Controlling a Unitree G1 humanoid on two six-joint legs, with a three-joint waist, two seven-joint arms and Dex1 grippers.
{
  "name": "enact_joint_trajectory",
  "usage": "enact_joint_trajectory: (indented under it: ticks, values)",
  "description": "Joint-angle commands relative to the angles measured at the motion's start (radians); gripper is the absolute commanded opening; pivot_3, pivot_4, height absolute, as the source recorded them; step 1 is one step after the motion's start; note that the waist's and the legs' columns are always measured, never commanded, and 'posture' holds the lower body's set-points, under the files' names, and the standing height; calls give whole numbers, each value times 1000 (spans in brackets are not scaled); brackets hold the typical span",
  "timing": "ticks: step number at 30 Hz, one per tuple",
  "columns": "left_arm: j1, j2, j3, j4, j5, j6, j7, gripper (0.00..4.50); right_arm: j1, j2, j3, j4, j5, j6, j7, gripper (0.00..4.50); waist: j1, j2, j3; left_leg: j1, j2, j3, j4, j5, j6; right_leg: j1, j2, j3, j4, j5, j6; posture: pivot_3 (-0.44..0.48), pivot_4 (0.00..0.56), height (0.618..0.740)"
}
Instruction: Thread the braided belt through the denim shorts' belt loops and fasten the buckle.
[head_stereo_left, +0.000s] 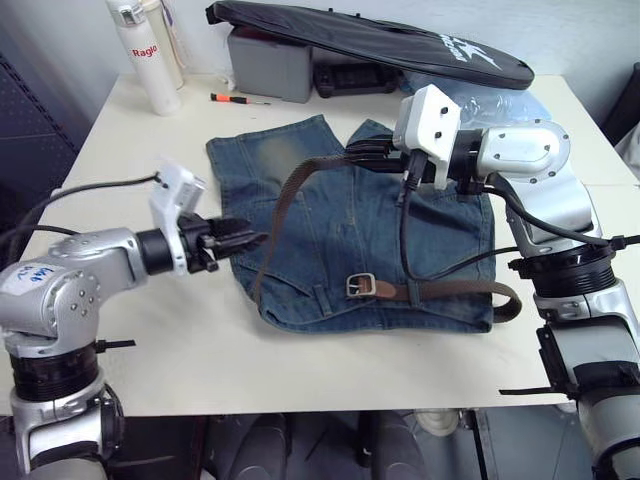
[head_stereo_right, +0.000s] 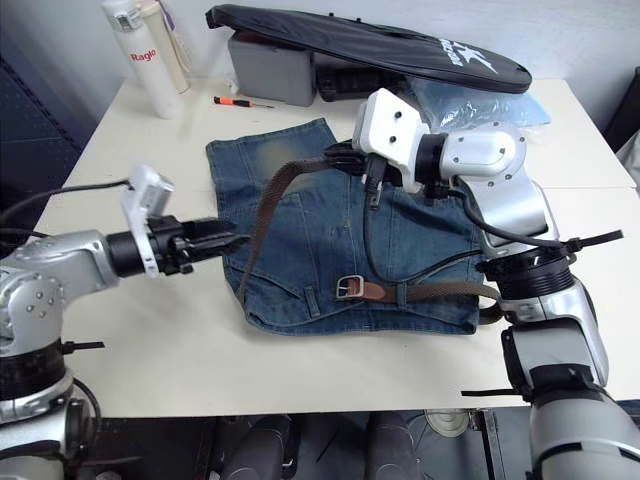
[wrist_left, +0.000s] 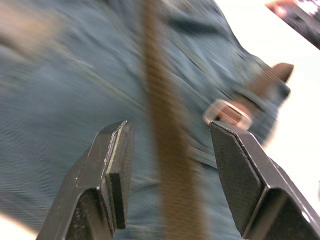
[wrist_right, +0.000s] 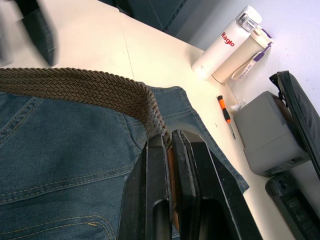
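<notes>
Pinching woven braided belt, right gripper, over faded denim shorts

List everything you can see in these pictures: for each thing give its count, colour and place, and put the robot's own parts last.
table: one, cream, under everything.
denim shorts: one, blue with faded patches, spread at the table's middle.
braided belt: one, dark brown, partly along the waistband, the rest lifted over the shorts.
buckle: one, silver, on the waistband.
bottles: two, one white and one cream, far left corner.
screwdriver: one, orange and black, beside the bottles.
grey box: one, far edge.
black bag: one, lying over the grey box.
left gripper: one, black, open, at the shorts' left edge.
right gripper: one, black, shut on the belt above the shorts.
</notes>
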Motion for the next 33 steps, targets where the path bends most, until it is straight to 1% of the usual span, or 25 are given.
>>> enact_joint_trajectory:
  ticks: [1,2,4,5,6,8,10,11,12,13,17,21,23,25,28,31,33]
  values:
    - [-3,-14,6,-45,-15,53,62,2707,-18,0,-41,-45,5,-2,0,0,0,0,0,0,0,0,0,0,0,0,0,0,0,0,0,0,150,740]
    - [-4,-17,1,-45,-11,62,79,2707,-17,1,-40,-46,5,-1,-1,0,0,0,0,0,0,0,0,0,0,0,0,0,0,0,0,0,150,740]
    - [-5,-3,-38,-31,41,76,141,2707,-14,1,-41,-52,6,3,-2,0,0,0,0,1,0,0,0,0,0,0,0,0,1,0,0,0,150,740]
    - [-3,26,-79,-22,81,64,167,2707,-12,1,-41,-54,6,4,-3,0,0,0,0,1,0,0,0,0,0,0,0,1,1,0,0,0,150,740]
    - [-2,43,-106,-17,102,59,182,2464,-10,0,-41,-56,5,5,-3,0,0,0,0,1,0,1,0,0,0,0,0,1,1,0,0,0,150,740]
    - [-15,18,-104,-12,100,71,202,1901,-6,-3,-41,-59,2,5,-4,0,0,0,0,1,0,1,0,0,0,0,0,1,1,0,0,0,150,740]
    - [-27,-8,-99,-11,87,86,210,1132,-4,-5,-41,-60,0,5,-4,0,0,0,0,1,0,2,-1,0,0,0,0,2,1,0,0,0,150,740]
    - [-34,-22,-98,-9,87,90,218,603,-3,-6,-41,-62,-1,6,-3,0,1,0,0,1,0,2,0,0,0,0,0,2,1,0,0,0,150,740]
    - [-40,-36,-95,-7,87,94,224,269,-1,-8,-42,-65,0,8,-3,0,4,0,0,1,0,2,0,0,0,0,0,2,1,0,0,0,150,740]
    - [-52,-57,-83,-1,87,97,233,82,1,-9,-43,-70,0,12,-4,0,6,0,0,1,0,2,0,0,0,0,0,2,1,0,0,0,150,740]
    - [-93,-93,-54,19,91,100,252,82,20,-19,-41,-96,8,36,6,0,16,0,0,1,0,2,1,0,0,0,0,2,1,0,0,0,150,740]
    - [-126,-118,-22,47,83,124,258,82,80,-37,-38,-173,61,161,48,0,19,0,0,1,0,2,1,0,0,0,0,2,1,0,0,0,150,740]
    - [-135,-157,11,60,68,169,261,0,127,-65,-42,-208,90,261,66,845,20,0,0,1,0,3,1,0,0,0,0,3,1,0,0,0,150,740]
    - [-140,-189,37,64,59,210,261,0,154,-82,-49,-227,102,314,68,1641,21,0,0,1,0,3,1,0,0,0,0,3,2,0,0,0,150,740]
    - [-128,-220,67,74,24,241,263,0,171,-128,-66,-207,62,339,38,3108,21,0,0,1,0,3,2,0,0,0,0,3,2,0,0,0,150,740]
    - [-107,-243,104,97,-19,243,286,0,188,-190,-140,-202,88,388,27,4457,21,0,0,1,0,3,2,0,0,0,0,3,2,0,0,0,150,740]
    - [-106,-241,111,107,-32,243,301,0,232,-227,-173,-292,186,487,89,4457,25,0,0,1,0,3,2,0,0,0,0,3,2,0,0,0,150,740]
